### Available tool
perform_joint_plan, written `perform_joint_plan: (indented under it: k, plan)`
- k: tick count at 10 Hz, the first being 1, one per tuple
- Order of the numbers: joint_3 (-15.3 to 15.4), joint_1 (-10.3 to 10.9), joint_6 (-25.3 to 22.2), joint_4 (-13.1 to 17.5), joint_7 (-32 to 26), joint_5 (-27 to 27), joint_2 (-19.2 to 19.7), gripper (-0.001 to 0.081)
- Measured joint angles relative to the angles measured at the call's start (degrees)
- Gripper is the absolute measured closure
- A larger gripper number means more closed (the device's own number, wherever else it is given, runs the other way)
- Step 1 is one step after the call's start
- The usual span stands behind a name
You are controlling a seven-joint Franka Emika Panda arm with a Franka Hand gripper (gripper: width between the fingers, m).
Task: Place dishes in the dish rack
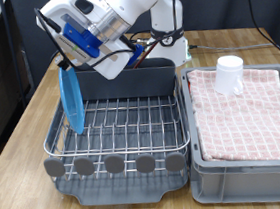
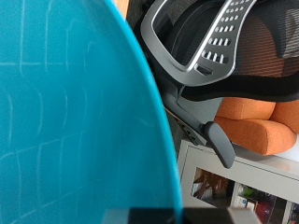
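You are gripping the blue plate point(image 1: 71, 100) on edge in the end effector point(image 1: 70, 60); keep it upright between the dish rack point(image 1: 122, 126) wires while lowering.

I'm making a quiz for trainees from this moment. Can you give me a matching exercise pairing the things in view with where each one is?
Things:
1. blue plate
2. white cup
3. utensil caddy
4. gripper

Places:
A. upside down on the pink checked cloth
B. above the plate's top edge
C. on edge at the dish rack's exterior-view left
D. along the rack's far side

Pairs: 1-C, 2-A, 3-D, 4-B
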Motion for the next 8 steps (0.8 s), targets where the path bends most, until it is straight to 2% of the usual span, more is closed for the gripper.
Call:
perform_joint_plan:
  k: [8]
  plan:
    - [-0.1,0.0,-0.4,-1.3,3.3,-0.4,1.8,0.0789]
